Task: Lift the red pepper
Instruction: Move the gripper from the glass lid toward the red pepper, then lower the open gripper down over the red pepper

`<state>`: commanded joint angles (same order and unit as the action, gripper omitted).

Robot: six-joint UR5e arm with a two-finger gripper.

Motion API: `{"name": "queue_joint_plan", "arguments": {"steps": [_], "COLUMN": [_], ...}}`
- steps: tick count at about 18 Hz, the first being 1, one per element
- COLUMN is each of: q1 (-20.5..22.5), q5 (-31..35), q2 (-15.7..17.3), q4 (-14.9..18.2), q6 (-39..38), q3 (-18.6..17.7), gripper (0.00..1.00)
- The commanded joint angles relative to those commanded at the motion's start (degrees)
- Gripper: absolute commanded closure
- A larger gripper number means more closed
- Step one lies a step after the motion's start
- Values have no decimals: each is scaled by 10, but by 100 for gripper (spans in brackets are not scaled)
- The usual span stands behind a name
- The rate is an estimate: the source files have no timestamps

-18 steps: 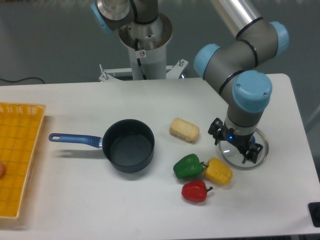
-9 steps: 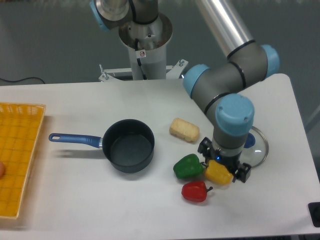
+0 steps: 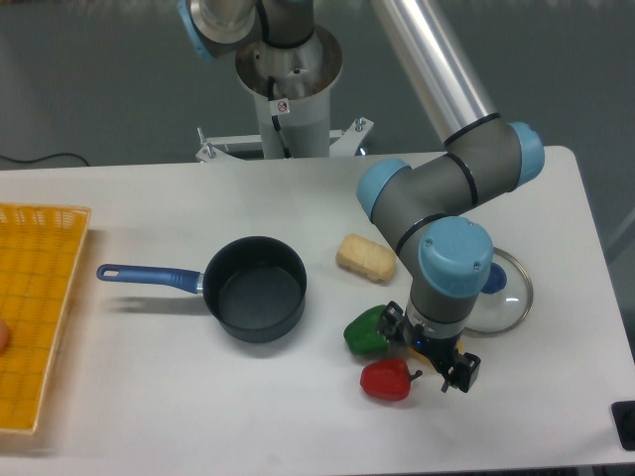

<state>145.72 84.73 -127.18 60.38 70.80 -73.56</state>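
Observation:
The red pepper (image 3: 385,380) lies on the white table near its front edge, glossy, with its short dark stem pointing right. My gripper (image 3: 429,349) hangs just up and to the right of it, pointing down. Its fingers are spread and I see nothing held between them. One fingertip (image 3: 393,321) is beside the green pepper (image 3: 364,333), and the other fingertip (image 3: 462,374) is right of the red pepper's stem. The wrist hides what lies directly under the gripper.
A dark pot (image 3: 257,289) with a blue handle (image 3: 147,275) stands left of the peppers. A beige bread-like block (image 3: 365,258) lies behind them. A glass lid (image 3: 505,292) rests at the right. A yellow basket (image 3: 35,312) sits at the left edge.
The arm has swung from over the glass lid leftward and toward the front. The gripper now hangs over the spot where the yellow pepper lay, covering it. The red and green peppers have not moved.

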Motion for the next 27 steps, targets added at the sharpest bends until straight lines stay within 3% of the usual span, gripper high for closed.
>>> {"name": "queue_joint_plan", "arguments": {"steps": [2, 10, 27], "q1": [0, 1, -27], "q5": [3, 42, 91], "q2": [-5, -35, -24], "q4": [-3, -20, -23], "q6": [83, 274, 289], "q3": [1, 26, -27], "gripper": [0, 0, 0]}}
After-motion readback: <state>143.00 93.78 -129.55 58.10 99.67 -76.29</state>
